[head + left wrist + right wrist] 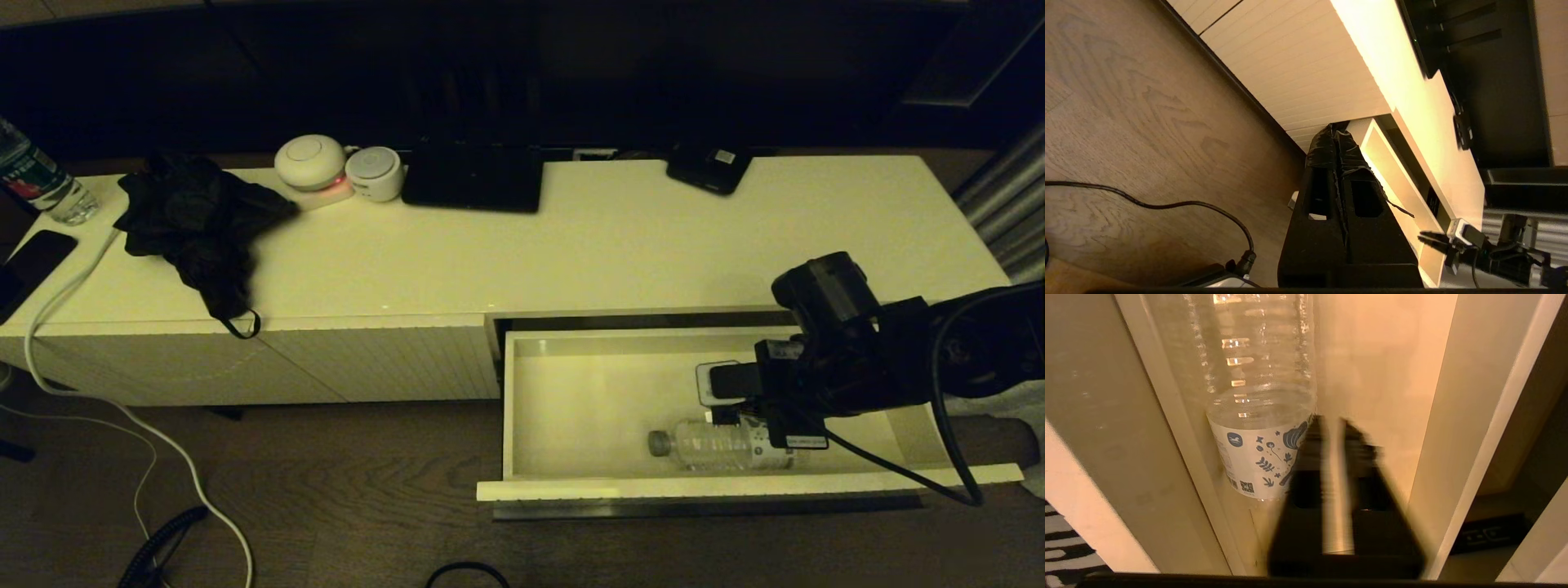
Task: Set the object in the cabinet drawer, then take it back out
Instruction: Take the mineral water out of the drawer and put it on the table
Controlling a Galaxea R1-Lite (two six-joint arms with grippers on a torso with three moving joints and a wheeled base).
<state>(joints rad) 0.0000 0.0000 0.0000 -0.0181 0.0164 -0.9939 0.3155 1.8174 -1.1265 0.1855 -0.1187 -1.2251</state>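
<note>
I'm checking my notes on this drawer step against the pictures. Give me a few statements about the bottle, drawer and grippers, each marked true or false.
1. The water bottle lies on its side inside the drawer. True.
2. The drawer is closed. False: it is pulled open.
3. The right gripper grips the bottle. False: it is beside the bottle, nothing between its fingers.
4. The left gripper is shut, away from the bottle. True.

Clear ribbed bottle (pixel 722 445) on its side inside open white drawer (pixel 571 408), near front wall.
</note>
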